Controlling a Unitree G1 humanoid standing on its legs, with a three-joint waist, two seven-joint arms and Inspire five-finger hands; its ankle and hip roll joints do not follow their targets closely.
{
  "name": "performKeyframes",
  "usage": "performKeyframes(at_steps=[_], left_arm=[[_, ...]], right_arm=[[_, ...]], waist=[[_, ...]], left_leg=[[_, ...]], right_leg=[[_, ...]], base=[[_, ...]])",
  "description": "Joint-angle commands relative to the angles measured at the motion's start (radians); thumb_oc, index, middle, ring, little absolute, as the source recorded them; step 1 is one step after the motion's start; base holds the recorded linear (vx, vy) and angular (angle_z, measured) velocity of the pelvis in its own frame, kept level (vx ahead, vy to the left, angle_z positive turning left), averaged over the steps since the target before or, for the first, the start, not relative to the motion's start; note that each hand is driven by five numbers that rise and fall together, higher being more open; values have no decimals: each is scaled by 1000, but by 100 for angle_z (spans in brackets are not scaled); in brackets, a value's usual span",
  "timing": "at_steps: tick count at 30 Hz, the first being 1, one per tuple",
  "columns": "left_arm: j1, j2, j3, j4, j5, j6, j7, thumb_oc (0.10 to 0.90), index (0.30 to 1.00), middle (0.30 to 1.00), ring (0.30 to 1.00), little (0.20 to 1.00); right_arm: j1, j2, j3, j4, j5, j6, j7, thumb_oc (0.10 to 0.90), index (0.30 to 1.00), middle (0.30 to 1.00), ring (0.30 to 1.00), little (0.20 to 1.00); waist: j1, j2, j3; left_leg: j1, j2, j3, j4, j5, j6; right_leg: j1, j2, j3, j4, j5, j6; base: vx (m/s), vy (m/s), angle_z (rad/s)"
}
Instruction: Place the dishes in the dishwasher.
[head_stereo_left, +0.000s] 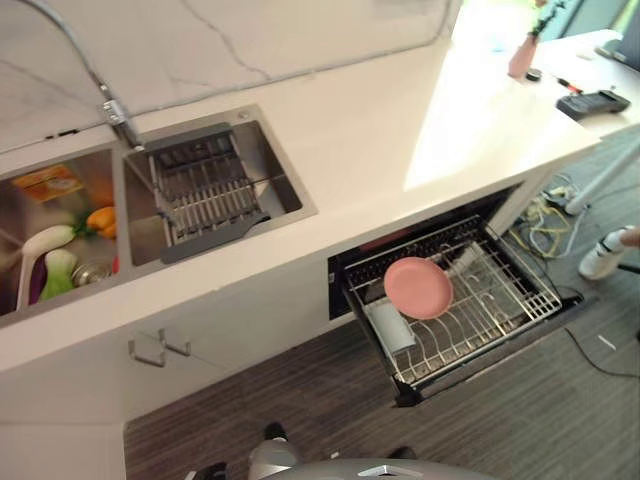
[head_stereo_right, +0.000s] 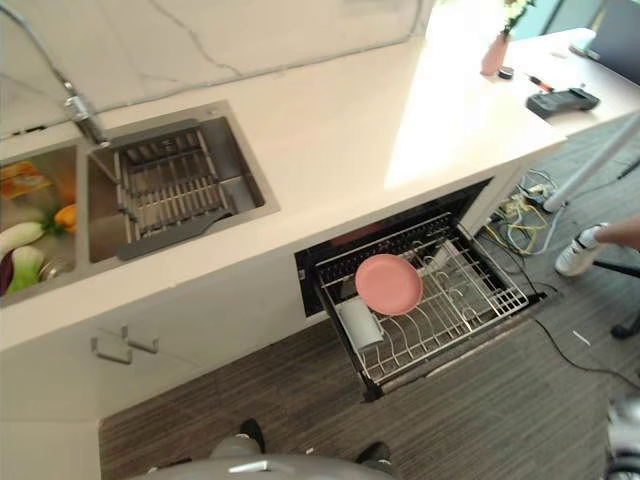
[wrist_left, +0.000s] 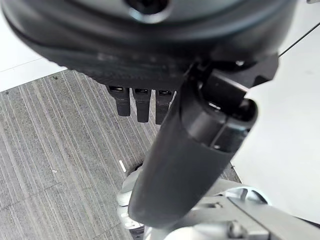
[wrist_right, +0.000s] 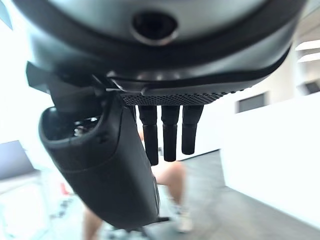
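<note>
The dishwasher rack (head_stereo_left: 470, 300) is sitting pulled out below the counter (head_stereo_left: 400, 140), and it is our landmark: a pink plate (head_stereo_left: 418, 287) is leaning among its wires near the back, with a white cup (head_stereo_left: 390, 328) lying just beside the plate toward the robot. Up on the counter, well away from the rack, the sink (head_stereo_left: 60, 230) is holding what appear to be a white bowl (head_stereo_left: 40, 250) and some vegetables, though that corner is too cluttered to sort out. The left hand (wrist_left: 142, 102) is hanging over the floor, fingers straight and carrying nothing; the right hand (wrist_right: 167, 132) is swinging quickly and empty. The risk, as I judge it: the plate is standing loosely, so a careless reach into the rack could tip it onto the cup, and a person's shoe (head_stereo_left: 603, 255) is standing near the rack's far side. No label or writing is showing clearly enough to read.
</note>
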Motion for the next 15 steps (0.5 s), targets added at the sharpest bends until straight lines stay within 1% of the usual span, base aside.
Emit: performKeyframes(at_steps=[1, 5, 6, 7, 10, 11, 12, 14, 15], left_arm=[[-61, -25, -16, 1, -69, -32, -2, 800, 900, 900, 900, 900], [-58, -27, -52, -27, -80, -36, 4, 800, 900, 900, 900, 900], [-57, -28, -63, -31, -77, -36, 4, 800, 900, 900, 900, 900], [-57, -28, -63, -31, -77, -36, 4, 800, 900, 900, 900, 900], [-47, -23, -76, -41, -61, -35, 7, 800, 900, 900, 900, 900], [-44, -21, -78, -38, -50, -35, 9, 800, 900, 900, 900, 900], [-37, -20, -93, -38, -30, -36, 12, 800, 900, 900, 900, 900], [-36, -21, -90, -39, -29, -36, 12, 800, 900, 900, 900, 900], [-31, -20, -99, -41, -17, -37, 14, 800, 900, 900, 900, 900]], right_arm=[[-41, 74, 149, -37, 45, -50, 1, 400, 300, 300, 300, 300], [-118, 198, 307, 52, 80, -70, 57, 400, 300, 300, 300, 300], [-136, 232, 351, 64, 81, -73, 84, 400, 300, 300, 300, 300], [-136, 232, 351, 64, 81, -73, 84, 400, 300, 300, 300, 300], [-204, 305, 472, 90, 80, -90, 146, 400, 300, 300, 300, 300], [-229, 327, 518, 85, 73, -101, 166, 400, 300, 300, 300, 300], [-273, 354, 590, 64, 46, -112, 197, 400, 300, 300, 300, 300], [-277, 355, 593, 67, 46, -113, 198, 400, 300, 300, 300, 300], [-302, 364, 632, 39, 27, -121, 211, 400, 300, 300, 300, 300]], waist=[[17, 13, -42], [39, 24, -34], [52, 31, -32], [52, 31, -32], [75, 38, -30], [87, 42, -30], [119, 51, -33], [114, 51, -32], [129, 57, -35]], left_leg=[[-92, 38, -5, -28, 22, 14], [-103, 31, -24, -32, 27, 15], [-106, 28, -30, -32, 28, 15], [-106, 28, -30, -32, 28, 15], [-114, 20, -49, -33, 32, 17], [-117, 17, -56, -35, 33, 18], [-121, 12, -69, -37, 36, 19], [-121, 11, -71, -37, 36, 19], [-124, 8, -79, -38, 38, 20]], right_leg=[[27, -77, -35, 12, -55, 87], [32, -76, -47, 9, -61, 83], [34, -76, -51, 9, -63, 82], [34, -76, -51, 9, -63, 82], [41, -76, -67, 8, -65, 80], [44, -77, -73, 8, -67, 79], [50, -80, -86, 9, -69, 78], [51, -79, -89, 9, -69, 78], [54, -81, -95, 9, -70, 78]], base=[[-7, -15, -36], [-8, -2, -8], [-12, 2, 13], [-10, 5, 36], [-1, 12, 41], [7, 36, 40], [6, 31, 28], [3, 17, 29], [9, 32, 48]])
